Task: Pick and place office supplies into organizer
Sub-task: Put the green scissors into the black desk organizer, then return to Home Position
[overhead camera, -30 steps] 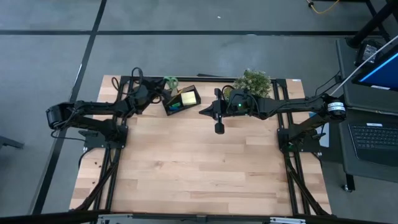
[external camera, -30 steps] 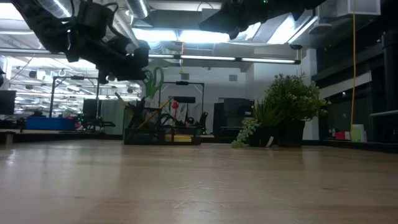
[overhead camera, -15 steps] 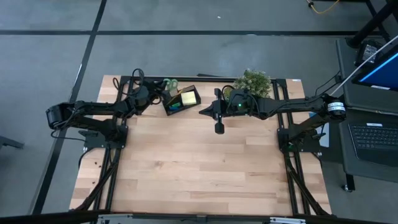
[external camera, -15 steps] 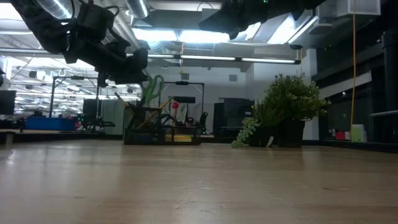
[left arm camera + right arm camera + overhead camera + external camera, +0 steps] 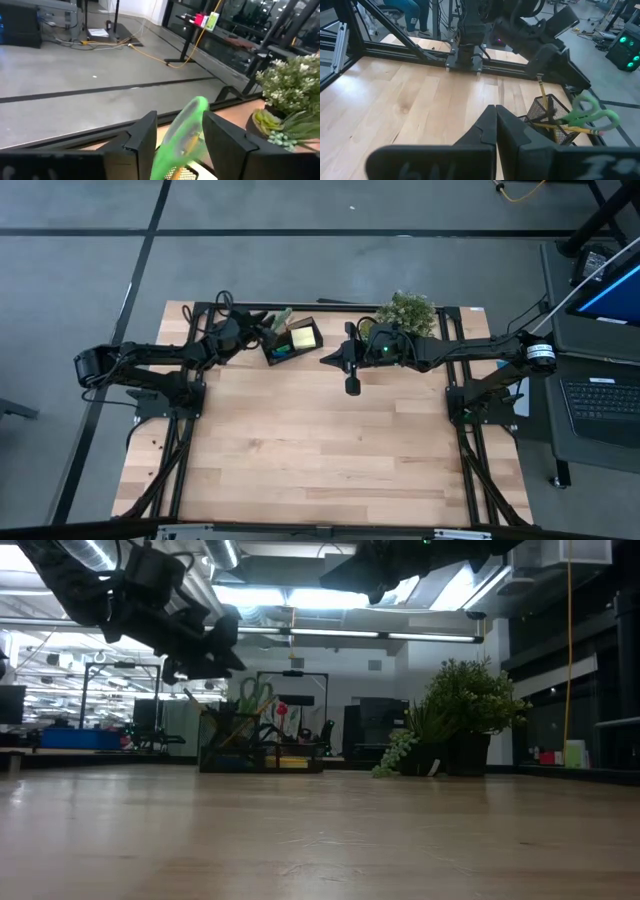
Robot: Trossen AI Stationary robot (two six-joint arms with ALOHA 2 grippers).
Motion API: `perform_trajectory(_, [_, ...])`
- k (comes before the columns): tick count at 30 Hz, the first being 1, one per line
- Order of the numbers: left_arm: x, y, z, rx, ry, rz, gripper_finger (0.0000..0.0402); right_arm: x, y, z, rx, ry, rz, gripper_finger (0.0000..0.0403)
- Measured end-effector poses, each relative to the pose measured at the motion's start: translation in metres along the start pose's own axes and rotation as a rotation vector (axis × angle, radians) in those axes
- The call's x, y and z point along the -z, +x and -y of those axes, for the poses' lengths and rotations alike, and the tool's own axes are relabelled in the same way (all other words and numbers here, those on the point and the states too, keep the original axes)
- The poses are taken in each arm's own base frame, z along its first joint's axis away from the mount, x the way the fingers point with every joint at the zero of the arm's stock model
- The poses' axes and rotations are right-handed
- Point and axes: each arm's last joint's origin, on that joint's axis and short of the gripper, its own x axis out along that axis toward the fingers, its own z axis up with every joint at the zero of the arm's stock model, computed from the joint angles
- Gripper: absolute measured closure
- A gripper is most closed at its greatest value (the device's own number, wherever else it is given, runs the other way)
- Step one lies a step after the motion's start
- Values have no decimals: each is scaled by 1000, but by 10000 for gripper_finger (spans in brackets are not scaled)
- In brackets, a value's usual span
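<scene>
The black mesh organizer (image 5: 292, 340) stands at the table's far edge, left of centre. A yellow sticky-note pad (image 5: 304, 337) and a pencil (image 5: 542, 95) are in it. The green-handled scissors (image 5: 252, 697) stand in the organizer with their handles (image 5: 592, 117) sticking up above its rim. My left gripper (image 5: 262, 323) hovers open just above and left of the organizer. Its fingers stand on either side of the scissors' handle (image 5: 182, 137). My right gripper (image 5: 325, 360) waits shut, in the air to the right of the organizer.
A bushy green plant (image 5: 407, 312) in a pot stands at the far edge, behind my right arm. The black table frame (image 5: 330, 308) runs along the far side. The bare wooden tabletop (image 5: 320, 440) reaches to the near edge.
My left gripper has opened and let go of the scissors. They have dropped from its fingers down into the organizer and now stand there, handles up and lower than before. The arm itself has stayed in place.
</scene>
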Motion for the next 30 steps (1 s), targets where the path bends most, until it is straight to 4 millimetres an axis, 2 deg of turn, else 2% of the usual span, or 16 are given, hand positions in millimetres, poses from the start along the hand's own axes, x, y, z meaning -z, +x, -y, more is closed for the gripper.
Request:
perform_trajectory(8, [-3, -1, 0, -7, 94, 26, 236, 1, 0, 0, -1, 24, -5, 398])
perform_trajectory(16, [-20, -17, 9, 119, 219, 106, 257, -1, -5, 0, -1, 20, -14, 398])
perform_trajectory(22, [-28, -41, 20, 337, 423, 101, 324, -20, -33, 6, 26, 18, 48, 398])
perform_trajectory(27, [-32, -59, 17, 402, 444, 71, 388, -34, -68, 9, 48, 19, 77, 399])
perform_trajectory(30, [-38, -70, 13, 407, 442, 89, 397, -36, -85, 8, 45, 21, 57, 400])
